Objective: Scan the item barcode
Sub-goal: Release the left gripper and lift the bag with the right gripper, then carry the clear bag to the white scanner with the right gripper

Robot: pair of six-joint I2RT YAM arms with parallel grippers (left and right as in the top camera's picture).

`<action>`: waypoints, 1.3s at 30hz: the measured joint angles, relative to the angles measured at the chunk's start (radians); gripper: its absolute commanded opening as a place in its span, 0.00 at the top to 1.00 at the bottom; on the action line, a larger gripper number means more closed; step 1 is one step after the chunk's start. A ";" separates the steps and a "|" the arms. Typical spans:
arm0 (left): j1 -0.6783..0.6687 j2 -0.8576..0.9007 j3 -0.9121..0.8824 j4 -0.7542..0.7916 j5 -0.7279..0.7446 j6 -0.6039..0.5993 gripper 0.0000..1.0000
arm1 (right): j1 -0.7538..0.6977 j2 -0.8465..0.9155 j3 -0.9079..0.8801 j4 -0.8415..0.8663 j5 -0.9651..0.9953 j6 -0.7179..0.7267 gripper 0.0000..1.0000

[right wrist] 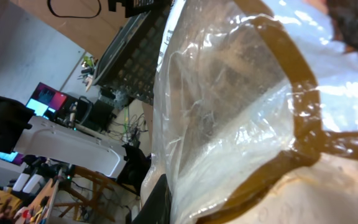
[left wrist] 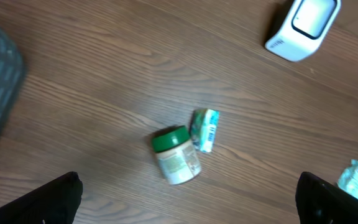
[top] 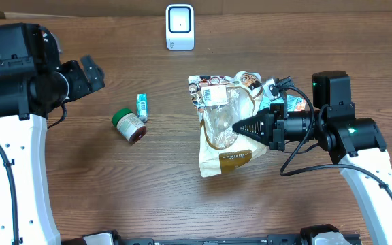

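Plastic bag (top: 220,136), clear with brown trim, is at the middle of the table (top: 114,190), in front of the white scanner (top: 180,27), its edge pinched in the clenched right tool (top: 240,128). The left tool (top: 87,76) hangs released at the table's left, near a green-lidded jar (top: 128,124) lying just beside a small teal packet (top: 142,107).

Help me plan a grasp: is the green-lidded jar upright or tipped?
Tipped. The jar lies on its side on the table, its green lid facing sideways and its label facing up toward the camera.
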 measured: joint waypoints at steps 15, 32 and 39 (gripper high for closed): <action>0.002 0.000 0.000 0.004 -0.027 0.000 0.01 | 0.126 0.116 0.459 -0.269 0.533 0.240 0.96; 0.002 0.000 0.000 0.004 -0.033 0.000 0.00 | 0.406 0.780 1.052 -0.093 1.530 0.131 0.96; 0.002 0.000 0.000 0.005 -0.034 0.000 0.00 | 0.433 1.000 1.052 0.156 1.779 -0.050 0.96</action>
